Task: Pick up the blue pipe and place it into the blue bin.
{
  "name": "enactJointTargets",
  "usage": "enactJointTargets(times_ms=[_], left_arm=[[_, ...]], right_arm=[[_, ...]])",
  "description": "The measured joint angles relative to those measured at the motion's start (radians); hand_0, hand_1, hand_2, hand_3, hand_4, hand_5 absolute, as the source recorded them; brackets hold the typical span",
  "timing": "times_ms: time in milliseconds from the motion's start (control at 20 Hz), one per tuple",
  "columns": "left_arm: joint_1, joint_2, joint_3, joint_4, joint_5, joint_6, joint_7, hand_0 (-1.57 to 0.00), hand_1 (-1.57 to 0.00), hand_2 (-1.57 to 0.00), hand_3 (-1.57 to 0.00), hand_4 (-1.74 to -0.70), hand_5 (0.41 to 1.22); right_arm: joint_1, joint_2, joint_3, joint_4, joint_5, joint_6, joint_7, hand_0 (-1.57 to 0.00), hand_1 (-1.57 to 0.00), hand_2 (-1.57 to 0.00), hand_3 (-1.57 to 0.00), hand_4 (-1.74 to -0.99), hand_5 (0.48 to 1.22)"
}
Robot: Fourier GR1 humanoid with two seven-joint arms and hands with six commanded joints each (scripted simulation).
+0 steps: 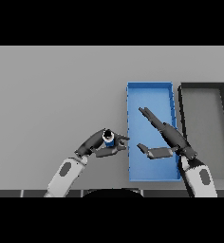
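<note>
A short blue pipe [108, 139] with a pale open end sits in my left hand [97, 144], whose fingers and thumb are curled round it. The hand holds it just left of the blue bin [149, 89], close to the bin's left wall. My right hand [168, 135] hovers over the bin's lower right part with its fingers straight, pointing up and to the left, and its thumb spread out to the left. Nothing is in that hand.
A black bin [202, 86] stands right beside the blue bin, at the table's right side. Grey table surface stretches to the left and back.
</note>
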Motion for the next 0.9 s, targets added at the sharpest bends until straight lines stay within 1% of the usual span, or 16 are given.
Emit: enactJointTargets(times_ms=[50, 100, 200, 250, 300, 350, 400, 450, 550, 650, 700, 750, 800, 850, 900], left_arm=[[0.000, -0.003, 0.004, -0.011, 0.005, -0.004, 0.010, -1.57, -1.57, -1.57, -1.57, -1.47, 1.221], [-0.002, -0.004, 0.005, -0.007, -0.005, -0.005, 0.019, -1.57, -1.57, -1.57, -1.57, -1.47, 1.221], [-0.021, -0.017, 0.014, 0.001, -0.015, -0.006, 0.027, -1.57, -1.57, -1.57, -1.57, -1.47, 1.221], [-0.007, -0.013, 0.015, 0.013, -0.021, -0.016, 0.003, -1.57, -1.57, -1.57, -1.57, -1.47, 1.221], [-0.009, -0.015, 0.024, 0.011, -0.014, -0.021, -0.002, -1.57, -1.57, -1.57, -1.57, -1.47, 1.221], [-0.003, -0.010, 0.026, 0.015, -0.019, -0.029, -0.010, -1.57, -1.57, -1.57, -1.57, -1.47, 1.221], [-0.016, -0.018, 0.035, 0.027, -0.019, -0.033, -0.009, -1.57, -1.57, -1.57, -1.57, -1.46, 1.221], [-0.023, -0.030, 0.034, 0.036, -0.026, -0.035, -0.008, -1.57, -1.57, -1.57, -1.57, -1.46, 1.221], [-0.007, -0.032, 0.032, 0.024, -0.014, -0.063, -0.015, -1.57, -1.57, -1.57, -1.57, -1.47, 1.221], [-0.022, -0.038, 0.055, 0.033, 0.007, -0.078, 0.015, -1.57, -1.57, -1.57, -1.57, -1.47, 1.221], [-0.009, -0.044, 0.045, 0.032, -0.011, -0.076, 0.016, -1.57, -1.57, -1.57, -1.57, -1.47, 1.221], [0.000, -0.043, 0.050, 0.035, -0.022, -0.073, 0.014, -1.57, -1.57, -1.57, -1.57, -1.47, 1.221], [0.004, -0.038, 0.055, 0.025, -0.026, -0.075, 0.000, -1.57, -1.57, -1.57, -1.57, -1.47, 1.221], [-0.005, -0.046, 0.056, 0.020, -0.037, -0.070, 0.004, -1.57, -1.57, -1.57, -1.57, -1.47, 1.221], [0.008, -0.036, 0.063, 0.018, -0.039, -0.078, -0.005, -1.57, -1.57, -1.57, -1.57, -1.47, 1.221]], right_arm=[[-0.030, -0.015, 0.017, 0.000, -0.001, 0.017, 0.026, 0.00, 0.00, -0.07, 0.00, -1.291, 0.558], [-0.065, -0.016, 0.034, 0.002, -0.007, 0.028, 0.042, 0.00, 0.00, -0.05, 0.00, -1.296, 0.556], [-0.134, -0.001, 0.084, 0.002, -0.006, 0.036, 0.062, 0.00, 0.00, -0.04, 0.00, -1.302, 0.559], [-0.154, 0.010, 0.106, 0.002, -0.012, 0.041, 0.076, 0.00, 0.00, -0.04, 0.00, -1.300, 0.560], [-0.168, 0.015, 0.125, 0.002, -0.018, 0.051, 0.096, 0.00, 0.00, -0.04, 0.00, -1.294, 0.560], [-0.196, 0.024, 0.137, 0.007, -0.038, 0.059, 0.102, 0.00, 0.00, -0.04, 0.00, -1.282, 0.555], [-0.220, 0.042, 0.163, 0.010, -0.038, 0.057, 0.123, 0.00, 0.00, -0.05, 0.00, -1.268, 0.555], [-0.255, 0.050, 0.171, 0.031, -0.029, 0.065, 0.126, 0.00, 0.00, -0.05, 0.00, -1.253, 0.554], [-0.316, 0.070, 0.198, 0.056, -0.026, 0.075, 0.156, 0.00, -0.01, -0.06, 0.00, -1.232, 0.545], [-0.366, 0.080, 0.208, 0.069, -0.028, 0.073, 0.181, -0.01, -0.02, -0.07, 0.00, -1.209, 0.534], [-0.398, 0.088, 0.211, 0.087, -0.036, 0.078, 0.197, -0.02, -0.03, -0.08, 0.00, -1.196, 0.526], [-0.408, 0.096, 0.225, 0.107, -0.021, 0.086, 0.214, -0.02, -0.03, -0.08, 0.00, -1.186, 0.521], [-0.428, 0.101, 0.222, 0.133, -0.021, 0.092, 0.218, -0.03, -0.04, -0.09, 0.00, -1.184, 0.516], [-0.444, 0.104, 0.220, 0.150, -0.023, 0.105, 0.206, -0.03, -0.06, -0.11, -0.01, -1.192, 0.507], [-0.458, 0.106, 0.217, 0.167, -0.032, 0.115, 0.210, -0.07, -0.11, -0.17, -0.04, -1.204, 0.497]])
